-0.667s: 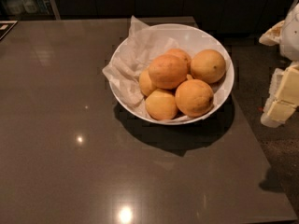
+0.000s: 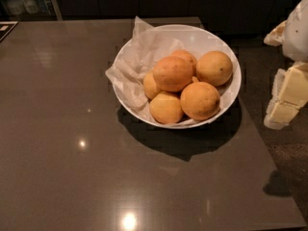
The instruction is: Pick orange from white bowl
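The white bowl (image 2: 219, 40) sits on the dark table, lined with crumpled white paper (image 2: 134, 66) and holding several oranges. The orange (image 2: 172, 73), the largest and deepest in colour, lies on top of the pile in the middle. A paler orange with a dark speck (image 2: 214, 68) lies to its right, and smaller ones (image 2: 166, 108) lie in front. My gripper (image 2: 288, 96), cream-coloured, hangs at the right edge of the view, beside the table and well right of the bowl, apart from it. It holds nothing that I can see.
The dark glossy table (image 2: 72, 153) ends just right of the bowl, with speckled floor (image 2: 288, 158) beyond its edge. Bottles (image 2: 24, 1) stand at the far back left. Dark cabinets run along the back.
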`<action>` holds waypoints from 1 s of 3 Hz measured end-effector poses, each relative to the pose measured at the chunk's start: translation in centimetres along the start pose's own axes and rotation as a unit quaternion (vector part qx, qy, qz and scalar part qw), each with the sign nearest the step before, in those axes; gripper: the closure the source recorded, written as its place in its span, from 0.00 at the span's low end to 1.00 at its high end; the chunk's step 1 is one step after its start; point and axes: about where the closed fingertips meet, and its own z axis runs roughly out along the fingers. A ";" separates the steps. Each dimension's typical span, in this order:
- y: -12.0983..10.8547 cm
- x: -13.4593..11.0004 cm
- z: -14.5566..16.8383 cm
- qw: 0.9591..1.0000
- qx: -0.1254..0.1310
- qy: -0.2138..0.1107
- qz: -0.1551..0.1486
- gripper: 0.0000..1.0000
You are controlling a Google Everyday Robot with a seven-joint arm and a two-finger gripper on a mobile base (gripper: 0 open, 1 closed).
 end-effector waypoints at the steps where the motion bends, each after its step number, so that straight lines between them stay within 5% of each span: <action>1: -3.0 -4.8 2.0 0.998 -0.028 0.058 0.009 0.00; 3: -3.7 -6.7 2.1 0.999 -0.023 0.029 -0.002 0.00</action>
